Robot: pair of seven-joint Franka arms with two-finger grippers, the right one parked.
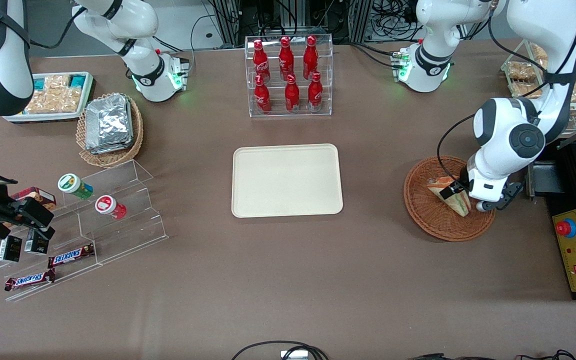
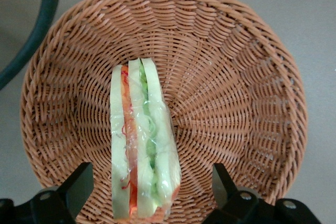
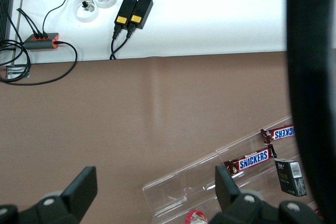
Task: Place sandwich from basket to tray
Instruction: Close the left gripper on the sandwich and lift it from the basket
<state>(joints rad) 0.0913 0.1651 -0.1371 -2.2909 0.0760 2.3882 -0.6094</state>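
Hand [image 2: 149, 192] open astride sandwich [image 2: 142, 145] in basket [image 2: 247, 93]

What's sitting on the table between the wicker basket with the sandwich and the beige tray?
Nothing: the front view shows only bare brown tabletop between the basket and the tray. The open gripper straddles the sandwich.

The gripper [image 2: 148, 187] hangs over the basket [image 2: 236, 77] with its fingers [image 2: 79, 182] spread wide apart, one on each side of the sandwich [image 2: 142, 145], neither touching it. The wrapped sandwich lies in the basket on its woven floor, its layered edge facing up, running from the middle toward six o'clock, where it stops short of the rim between the fingertips
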